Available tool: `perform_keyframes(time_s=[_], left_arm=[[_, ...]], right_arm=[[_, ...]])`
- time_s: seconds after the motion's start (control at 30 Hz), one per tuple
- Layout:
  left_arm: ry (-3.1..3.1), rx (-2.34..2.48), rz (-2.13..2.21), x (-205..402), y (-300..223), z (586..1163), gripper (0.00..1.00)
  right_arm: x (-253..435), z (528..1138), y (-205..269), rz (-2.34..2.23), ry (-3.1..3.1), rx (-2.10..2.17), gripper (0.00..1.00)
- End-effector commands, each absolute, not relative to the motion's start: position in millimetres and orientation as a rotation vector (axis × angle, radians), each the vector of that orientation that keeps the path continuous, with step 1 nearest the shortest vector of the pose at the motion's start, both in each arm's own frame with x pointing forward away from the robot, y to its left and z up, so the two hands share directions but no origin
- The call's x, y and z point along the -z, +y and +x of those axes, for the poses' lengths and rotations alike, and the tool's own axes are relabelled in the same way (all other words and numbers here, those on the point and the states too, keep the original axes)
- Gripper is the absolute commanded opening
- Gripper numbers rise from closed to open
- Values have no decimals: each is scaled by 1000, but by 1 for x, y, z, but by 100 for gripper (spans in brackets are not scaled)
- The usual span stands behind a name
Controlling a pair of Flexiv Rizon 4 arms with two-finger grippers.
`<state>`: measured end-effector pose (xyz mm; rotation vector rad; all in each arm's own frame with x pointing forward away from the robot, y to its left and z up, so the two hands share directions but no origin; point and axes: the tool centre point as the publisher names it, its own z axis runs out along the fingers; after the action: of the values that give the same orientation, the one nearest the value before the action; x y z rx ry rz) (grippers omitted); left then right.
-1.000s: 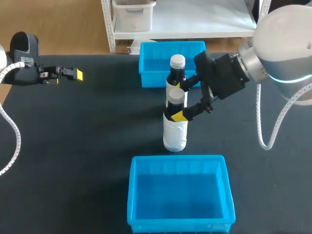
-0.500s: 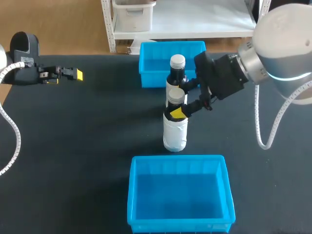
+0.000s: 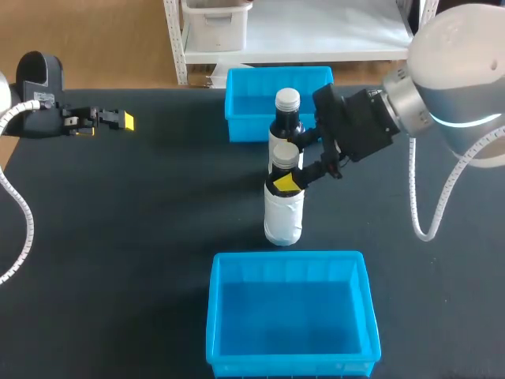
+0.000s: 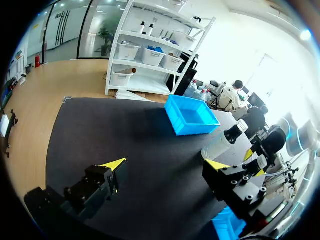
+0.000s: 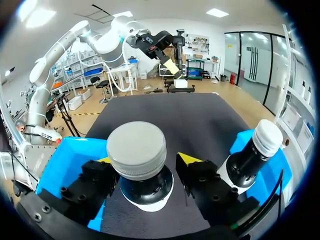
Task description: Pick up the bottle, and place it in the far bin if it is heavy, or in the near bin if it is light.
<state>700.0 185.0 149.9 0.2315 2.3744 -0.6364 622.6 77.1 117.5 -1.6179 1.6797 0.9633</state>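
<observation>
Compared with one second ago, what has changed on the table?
The right gripper crept a little further around the neck of the nearer bottle. The farther bottle, the far bin, the near bin and the left gripper stayed put.

At my right gripper [image 5: 145,161], the near bottle [image 5: 136,150] shows its white body beneath its cap and shoulder. Just beyond that gripper, the far bottle [image 3: 286,110] shows only cap, neck, shoulder and the top of its white label in the head view, the rest behind the near one. The far bin [image 5: 244,140] lies partly hidden behind the bottles and my gripper.
</observation>
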Motion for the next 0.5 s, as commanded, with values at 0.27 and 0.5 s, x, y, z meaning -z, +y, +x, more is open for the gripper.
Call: perform_keyframes(time_s=[0.27, 0.5], left_arm=[[2374, 636, 231, -150, 185, 700, 100], [2374, 636, 231, -150, 185, 700, 100]], right_arm=[[-118, 627, 76, -1610, 1676, -957, 56], [-121, 628, 78, -1615, 1663, -957, 55]])
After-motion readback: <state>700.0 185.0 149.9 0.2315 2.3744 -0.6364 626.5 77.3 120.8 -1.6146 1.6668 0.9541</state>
